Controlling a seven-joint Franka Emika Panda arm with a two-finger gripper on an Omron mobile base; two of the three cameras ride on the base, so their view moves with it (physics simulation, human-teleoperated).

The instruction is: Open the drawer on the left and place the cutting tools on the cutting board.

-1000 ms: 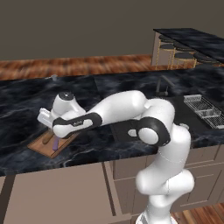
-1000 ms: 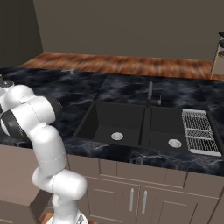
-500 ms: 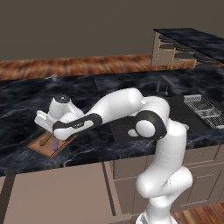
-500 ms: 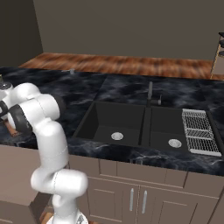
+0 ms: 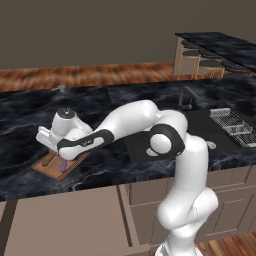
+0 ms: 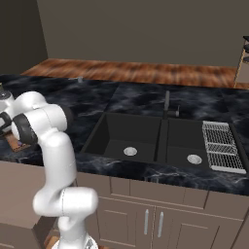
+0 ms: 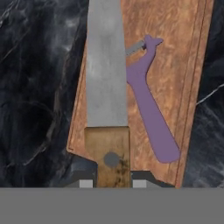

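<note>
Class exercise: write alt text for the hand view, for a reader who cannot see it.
The gripper holds a knife by its wooden handle above the cutting board. A purple peeler lies on the board, on a black marble counter.

Flat, even rendered light with no clear source leaves only faint shadows, a soft sheen on the dark bench (image 5: 30, 112), dim walls behind, and coarse, slightly blurred textures on the knife (image 7: 106, 78) and board (image 7: 175, 65) up close.

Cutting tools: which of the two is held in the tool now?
The knife, with its brown wooden handle between the fingertips and the blade out over the cutting board. The purple peeler lies free on the board.
</note>
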